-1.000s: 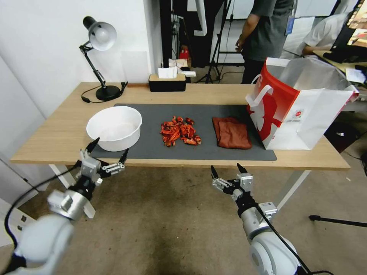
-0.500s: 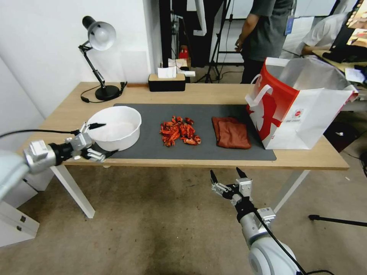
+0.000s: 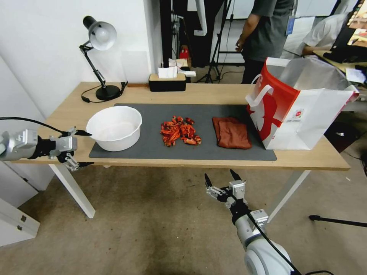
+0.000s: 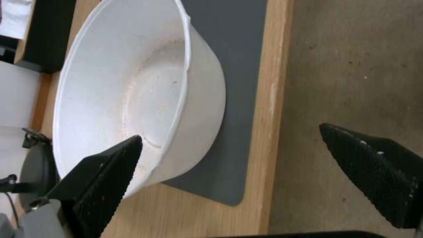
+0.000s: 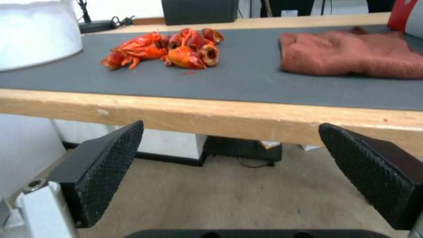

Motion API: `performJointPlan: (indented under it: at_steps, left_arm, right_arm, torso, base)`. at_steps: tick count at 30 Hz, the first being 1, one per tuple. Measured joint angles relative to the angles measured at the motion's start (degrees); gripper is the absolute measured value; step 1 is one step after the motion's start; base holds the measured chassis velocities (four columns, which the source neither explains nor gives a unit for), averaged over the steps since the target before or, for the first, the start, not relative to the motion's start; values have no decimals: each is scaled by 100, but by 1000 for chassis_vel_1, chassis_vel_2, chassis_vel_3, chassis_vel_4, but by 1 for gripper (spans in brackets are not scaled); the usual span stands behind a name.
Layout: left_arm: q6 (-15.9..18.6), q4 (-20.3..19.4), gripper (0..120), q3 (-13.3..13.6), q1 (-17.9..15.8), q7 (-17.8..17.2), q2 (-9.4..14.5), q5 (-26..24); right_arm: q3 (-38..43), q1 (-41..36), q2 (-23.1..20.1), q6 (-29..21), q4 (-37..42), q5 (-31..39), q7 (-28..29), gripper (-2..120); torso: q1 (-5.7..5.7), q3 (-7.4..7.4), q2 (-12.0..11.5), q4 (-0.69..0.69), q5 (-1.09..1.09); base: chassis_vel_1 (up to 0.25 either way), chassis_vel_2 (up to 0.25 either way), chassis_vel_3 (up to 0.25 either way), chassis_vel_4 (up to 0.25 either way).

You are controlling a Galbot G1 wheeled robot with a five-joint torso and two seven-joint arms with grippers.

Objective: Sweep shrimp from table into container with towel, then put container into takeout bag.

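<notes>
The white container (image 3: 114, 128) stands at the left end of the grey mat (image 3: 214, 152) on the wooden table (image 3: 214, 93). The red-orange shrimp (image 3: 179, 131) lie piled mid-mat, with the rust-red towel (image 3: 231, 133) to their right and the red-and-white takeout bag (image 3: 302, 107) upright beyond it. My left gripper (image 3: 91, 149) is open at the table's front left edge, just left of the container (image 4: 132, 92) and apart from it. In front of the table, my right gripper (image 3: 219, 175) is open and faces the shrimp (image 5: 167, 49) and towel (image 5: 348, 59).
A desk lamp (image 3: 100, 57) and a black tissue box (image 3: 167, 81) stand along the table's far edge. A white cabinet (image 3: 15, 225) sits on the floor at the left. People stand in the room behind the table.
My left arm swung from in front of the table out to the left beside the container, then drew back a little leftward. The right gripper sank slightly.
</notes>
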Motion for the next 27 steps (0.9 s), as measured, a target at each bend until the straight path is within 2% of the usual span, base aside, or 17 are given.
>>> performJointPlan:
  at_steps: [5, 10, 12, 13, 14, 17, 18, 20, 21, 22, 23, 24, 26, 27]
  left_arm:
    - [-293, -97, 100, 58, 25, -430, 119, 49]
    - [-448, -175, 100, 193, 27, -756, 47, 86]
    - [-556, -189, 100, 442, -62, -1063, -78, 125]
    - [-649, -178, 100, 668, -215, -1185, -168, 195]
    - [-649, -178, 100, 668, -215, -1185, -168, 195]
    - [-782, -141, 100, 1193, -824, -1251, -364, 479]
    - [-782, -141, 100, 1193, -824, -1251, -364, 479]
    - [-791, -83, 100, 1474, -1260, -1162, -437, 548]
    - [-791, -83, 100, 1474, -1260, -1162, -437, 548]
    - [-791, -10, 100, 1695, -1590, -1050, -473, 617]
    - [-790, 41, 100, 1822, -1781, -955, -496, 693]
    - [-790, 41, 100, 1822, -1781, -955, -496, 693]
    - [-734, 147, 100, 2180, -2157, -717, -573, 876]
    - [-734, 147, 100, 2180, -2157, -717, -573, 876]
  right_arm:
    - [-42, -27, 83, 13, 7, -85, -1, 100]
    - [-47, -80, 123, 55, -15, -128, -1, 100]
    - [-43, -94, 124, 69, -33, -131, -1, 100]
    - [-36, -95, 124, 76, -43, -132, -1, 100]
    - [-36, -95, 124, 76, -43, -132, -1, 100]
    - [-13, -97, 123, 80, -54, -136, -1, 100]
    - [-13, -97, 123, 80, -54, -136, -1, 100]
    - [-3, -100, 125, 80, -56, -144, 1, 100]
    - [-3, -100, 125, 80, -56, -144, 1, 100]
    - [-1, -108, 125, 80, -56, -150, 3, 100]
    - [0, -112, 129, 79, -56, -154, 3, 100]
    - [0, -112, 129, 79, -56, -154, 3, 100]
    - [6, -124, 135, 80, -56, -163, 7, 100]
    - [6, -124, 135, 80, -56, -163, 7, 100]
  torso:
    - [0, 0, 0, -1, 1]
    - [0, 0, 0, -1, 1]
    - [0, 0, 0, 0, 1]
    - [0, 0, 0, 0, 0]
    - [0, 0, 0, 0, 0]
    - [0, 0, 0, 0, 0]
    - [0, 0, 0, 0, 0]
    - [0, 0, 0, -3, 3]
    - [0, 0, 0, -3, 3]
    - [0, 0, 0, -1, 1]
    - [0, 0, 0, -2, 2]
    - [0, 0, 0, -2, 2]
    - [0, 0, 0, 0, 0]
    - [0, 0, 0, 0, 0]
  base:
    - [0, 0, 0, 0]
    - [0, 0, 0, 0]
    - [0, 0, 0, 0]
    - [0, 0, 0, 0]
    - [0, 0, 0, 0]
    - [0, 0, 0, 0]
    - [0, 0, 0, 0]
    - [0, 0, 0, 0]
    - [0, 0, 0, 0]
    - [0, 0, 0, 0]
    - [0, 0, 0, 0]
    - [0, 0, 0, 0]
    - [0, 0, 0, 0]
    - [0, 0, 0, 0]
